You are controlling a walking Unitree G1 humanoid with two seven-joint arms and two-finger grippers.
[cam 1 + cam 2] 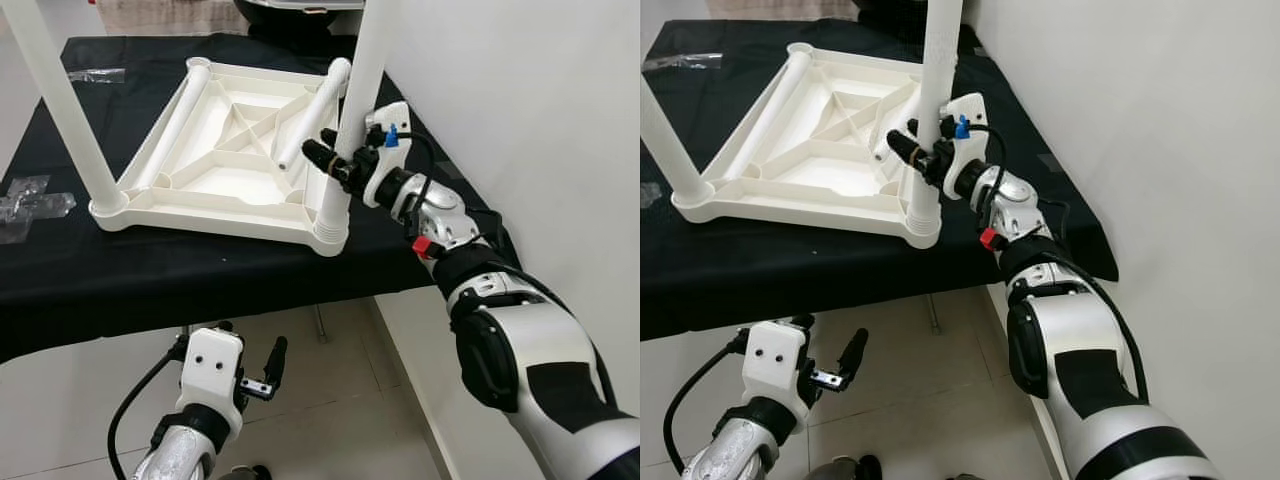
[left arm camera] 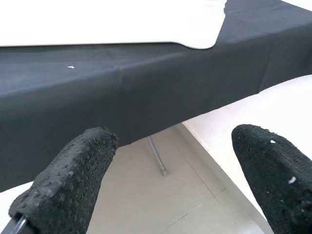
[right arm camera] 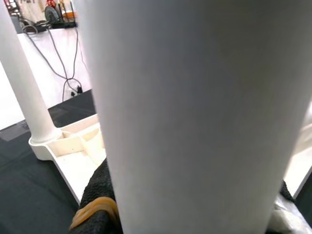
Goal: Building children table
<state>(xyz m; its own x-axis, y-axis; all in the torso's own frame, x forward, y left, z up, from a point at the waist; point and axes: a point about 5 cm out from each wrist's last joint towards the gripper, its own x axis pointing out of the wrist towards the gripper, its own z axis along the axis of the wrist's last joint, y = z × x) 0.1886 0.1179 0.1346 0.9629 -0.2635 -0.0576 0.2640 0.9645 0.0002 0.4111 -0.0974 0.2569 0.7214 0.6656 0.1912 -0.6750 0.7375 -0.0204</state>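
Nearest the camera, the left gripper point(image 1: 262, 372) hangs in front of the desk point(image 1: 200, 275), a little higher than its top and over the pale tiled floor point(image 1: 330, 400); its jaws stand wide apart with nothing between them, and the left wrist view looks past the two black fingertips point(image 2: 73, 180) toward the black cloth's hanging edge and one thin metal desk leg point(image 2: 157, 157). The desk is covered in black cloth and stands against a white wall point(image 1: 520, 110) on the robot's right. On it lies the white plastic tabletop point(image 1: 230, 160), upside down, its ribbed underside facing up. Four white legs can be counted: two stand upright in the near corner sockets, one at the near left point(image 1: 65, 110) and one at the near right point(image 1: 355, 120); two lie loose on the underside, one along the far-left rim point(image 1: 180, 105) and one slanting across the far-right part point(image 1: 315, 110). The right arm reaches forward and up from the lower right, elbow bent, wrist level with the near-right leg. The right gripper point(image 1: 325, 155) has its jaws closed around that upright leg well above the socket. Two patches of clear tape are stuck on the cloth, one at the left edge point(image 1: 30, 205) and one at the far left point(image 1: 95, 74).
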